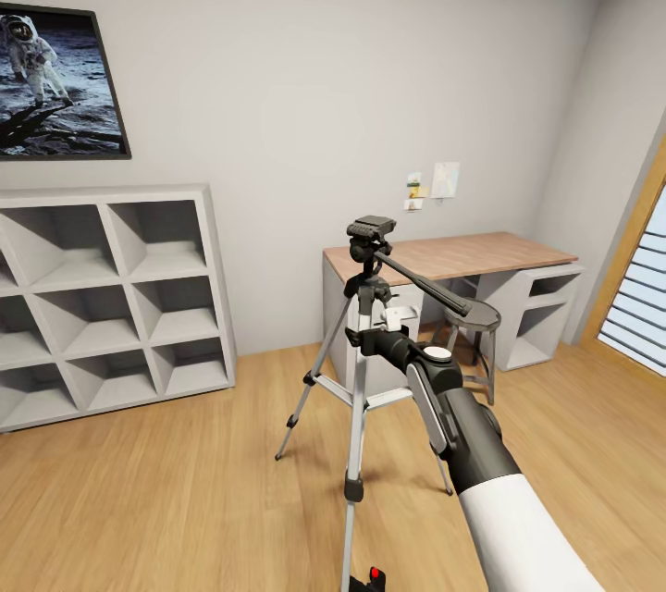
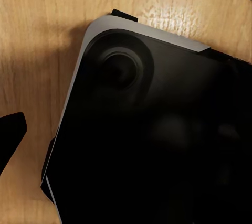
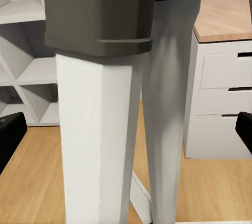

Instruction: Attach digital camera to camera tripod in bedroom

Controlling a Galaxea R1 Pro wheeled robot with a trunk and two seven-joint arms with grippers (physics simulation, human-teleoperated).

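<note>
- Right gripper (image 1: 375,333) up against the camera tripod (image 1: 356,361) just under the dark mounting head (image 1: 371,229); jaws spread wide, one dark fingertip (image 3: 10,135) showing at each side of the white legs, not yet clamped.
- Left gripper (image 2: 126,132) hanging low over the wood floor (image 1: 185,481); its jaws are apart.
- Digital camera (image 1: 371,578), black with a red dot, low at the near edge of the head view, close to the tripod's near foot; hard to tell whether lying on the floor or carried.
- Likely step: steady the tripod before bringing the camera up.
- Close gently on the legs near the top, squarely, to avoid tipping a tall, light stand.
- Keep clear of the long pan handle (image 1: 425,282), which juts toward the stool (image 1: 472,319) and the desk (image 1: 481,254); a knock there would likely swing the head.
- Bring the camera up level and set its base flat on the head.
</note>
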